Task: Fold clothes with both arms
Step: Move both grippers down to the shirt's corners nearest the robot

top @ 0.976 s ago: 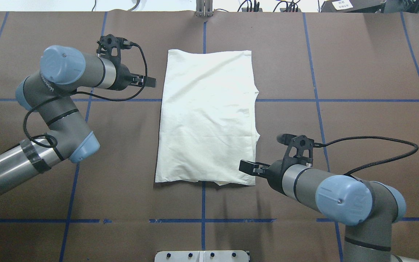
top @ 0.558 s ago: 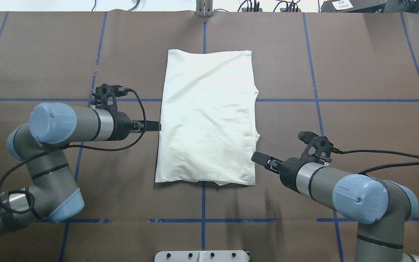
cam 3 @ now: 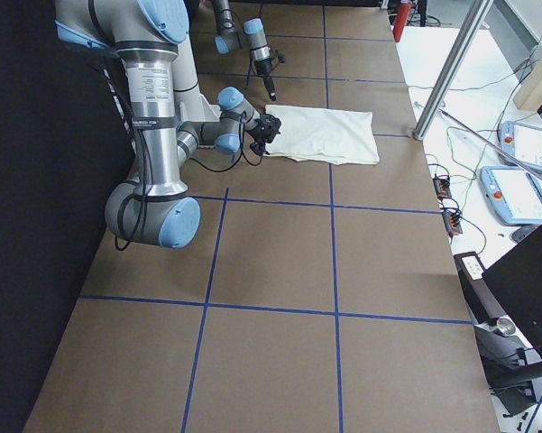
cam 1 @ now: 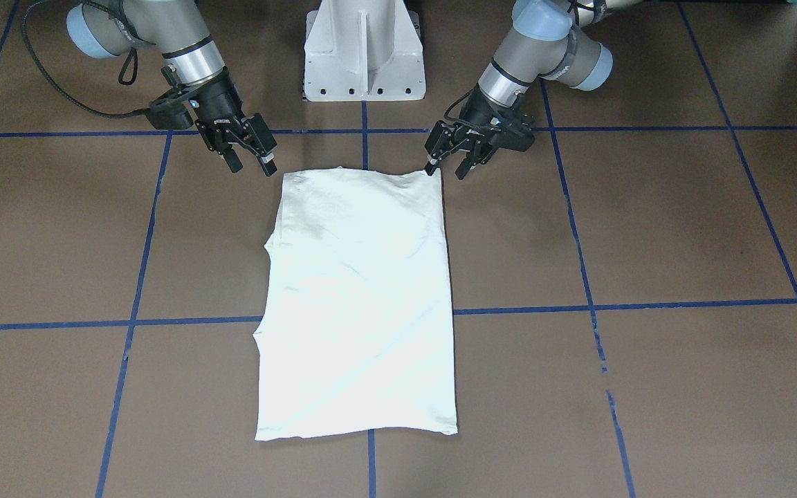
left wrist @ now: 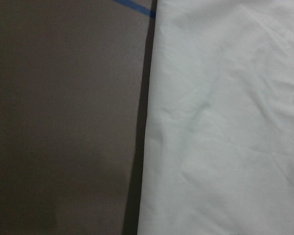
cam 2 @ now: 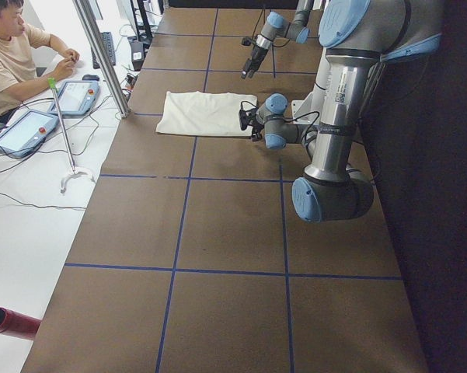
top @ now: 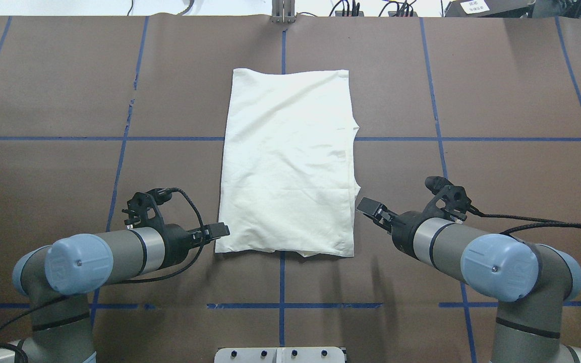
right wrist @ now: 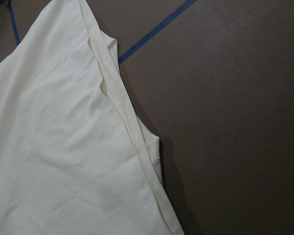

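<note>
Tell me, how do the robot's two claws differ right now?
The left claw sits by the shirt's corner nearest the robot, while the right claw is farther up the opposite side edge. Both claws point down at a slant. Both are black, two-fingered, open and holding nothing.

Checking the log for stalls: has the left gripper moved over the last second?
Yes. In the overhead view the left gripper has come toward the robot, from beyond the blue tape line to the near corner of the T-shirt.
</note>
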`<move>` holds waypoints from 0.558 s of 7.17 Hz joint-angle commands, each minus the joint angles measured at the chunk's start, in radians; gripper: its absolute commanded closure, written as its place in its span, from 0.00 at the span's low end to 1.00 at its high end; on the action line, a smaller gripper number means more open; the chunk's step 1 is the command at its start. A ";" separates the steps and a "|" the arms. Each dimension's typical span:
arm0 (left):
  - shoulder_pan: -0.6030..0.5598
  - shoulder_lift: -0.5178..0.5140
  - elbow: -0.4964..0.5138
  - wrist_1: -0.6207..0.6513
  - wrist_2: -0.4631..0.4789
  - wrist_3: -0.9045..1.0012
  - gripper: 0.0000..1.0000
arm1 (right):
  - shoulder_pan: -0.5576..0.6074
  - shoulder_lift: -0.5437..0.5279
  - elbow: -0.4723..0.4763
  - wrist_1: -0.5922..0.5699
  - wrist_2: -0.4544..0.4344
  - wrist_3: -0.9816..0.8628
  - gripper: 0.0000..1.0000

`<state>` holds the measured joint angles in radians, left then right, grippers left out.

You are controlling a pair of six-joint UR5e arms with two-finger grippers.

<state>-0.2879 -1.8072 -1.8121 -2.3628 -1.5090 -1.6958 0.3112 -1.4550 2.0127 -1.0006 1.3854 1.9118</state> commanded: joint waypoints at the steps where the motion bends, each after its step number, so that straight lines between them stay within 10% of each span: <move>1: 0.036 -0.007 0.010 0.002 0.036 -0.095 0.34 | 0.000 -0.001 -0.003 -0.003 -0.022 0.003 0.04; 4: 0.049 -0.023 0.017 0.002 0.036 -0.134 0.37 | 0.000 -0.001 -0.005 -0.003 -0.023 0.003 0.04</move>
<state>-0.2417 -1.8258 -1.7988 -2.3608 -1.4732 -1.8229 0.3115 -1.4557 2.0085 -1.0032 1.3631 1.9144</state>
